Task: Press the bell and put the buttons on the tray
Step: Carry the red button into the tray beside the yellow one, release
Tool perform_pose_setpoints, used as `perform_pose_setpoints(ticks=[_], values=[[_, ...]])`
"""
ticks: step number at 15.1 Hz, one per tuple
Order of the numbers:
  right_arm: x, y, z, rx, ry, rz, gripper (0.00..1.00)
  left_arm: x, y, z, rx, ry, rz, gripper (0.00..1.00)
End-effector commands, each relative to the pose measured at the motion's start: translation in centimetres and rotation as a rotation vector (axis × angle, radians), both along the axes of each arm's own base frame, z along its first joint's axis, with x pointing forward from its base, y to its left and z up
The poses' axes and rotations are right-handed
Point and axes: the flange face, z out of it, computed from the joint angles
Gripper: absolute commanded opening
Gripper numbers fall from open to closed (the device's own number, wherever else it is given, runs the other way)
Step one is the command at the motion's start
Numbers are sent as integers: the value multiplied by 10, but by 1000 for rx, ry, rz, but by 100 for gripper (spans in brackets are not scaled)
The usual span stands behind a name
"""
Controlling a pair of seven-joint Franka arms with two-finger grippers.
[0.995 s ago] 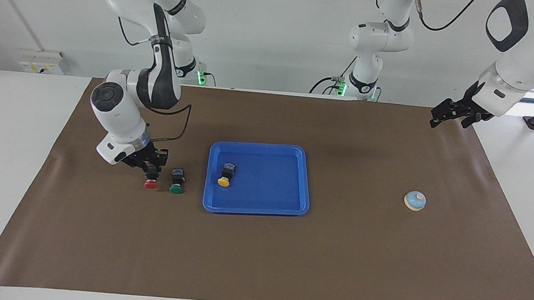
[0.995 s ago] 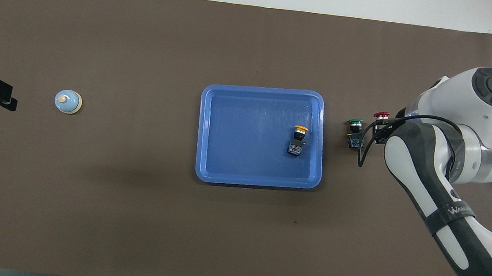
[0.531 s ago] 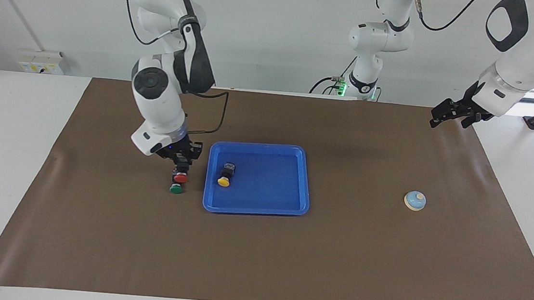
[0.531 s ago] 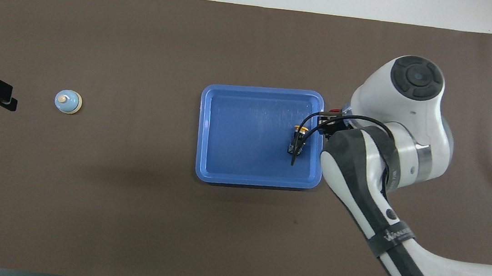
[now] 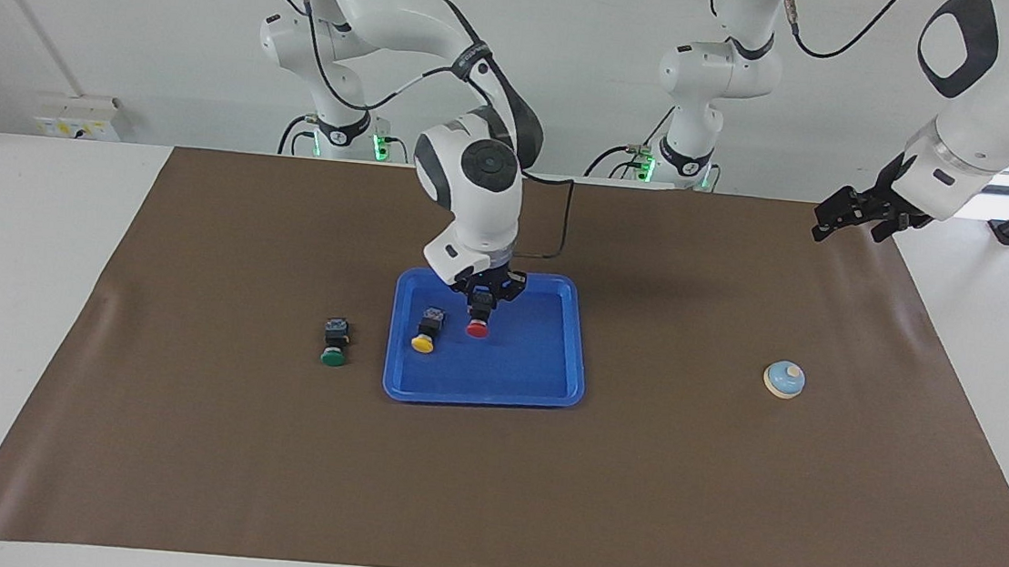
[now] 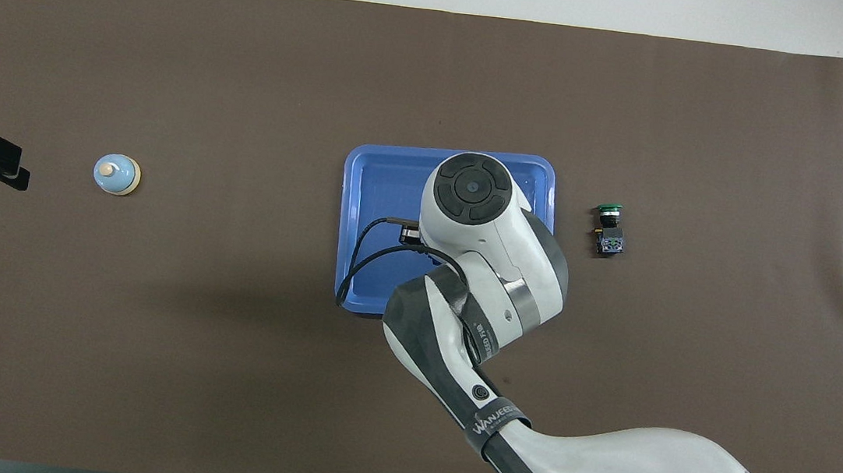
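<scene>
The right gripper (image 5: 482, 304) is clenched on the red button (image 5: 477, 325), holding it by its black body with the cap pointing sideways over the tray (image 5: 541, 387), just beside the yellow button (image 5: 426, 332) that already lies in the tray. Whether the red cap touches the tray floor I cannot tell; it looks just above it. To do this step well, lower gently until the cap rests, release clear of the yellow one so neither is knocked, then lift straight up. The green button (image 5: 335, 343) lies on the mat toward the right arm's end, well apart from the tray. The bell (image 5: 784, 378) sits toward the left arm's end, where the left gripper (image 5: 848, 213) waits with jaws apart, up over the mat's edge
</scene>
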Motion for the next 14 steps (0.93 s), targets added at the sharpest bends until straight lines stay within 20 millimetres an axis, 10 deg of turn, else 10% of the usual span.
perform_pose_setpoints(ticks=[1,2,5,9,14], values=[[1,-7,-1,1,-8,-16,60,-8,0,2,-7,-7,4,100],[-1,-7,-2,-4,-1,-16,100,-8,0,3,-7,-9,4,100],[10,-19,16,-18,17,-21,100,-8,0,2,-7,-7,4,100],[38,-123,59,-20,44,88,100,-8,0,2,-7,-7,4,100],[50,-237,48,-11,75,138,100,-8,0,3,-7,-9,4,100]])
